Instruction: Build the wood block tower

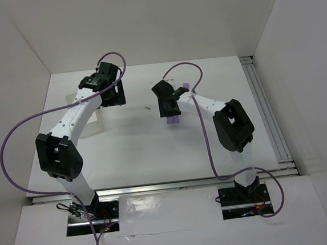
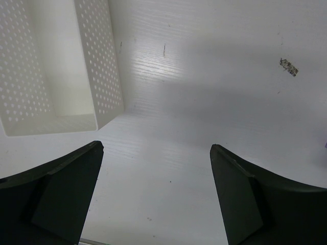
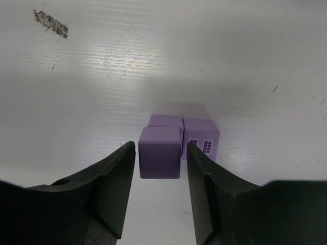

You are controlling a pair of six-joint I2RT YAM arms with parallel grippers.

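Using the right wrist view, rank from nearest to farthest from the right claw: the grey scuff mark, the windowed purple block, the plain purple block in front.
1. plain purple block: between the fingers of the right claw.
2. windowed purple block: just to its right.
3. grey scuff mark: far off, upper left.

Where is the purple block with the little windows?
The windowed purple block sits on the table, near the middle of the right wrist view, just right of the plain purple block framed by the right gripper.
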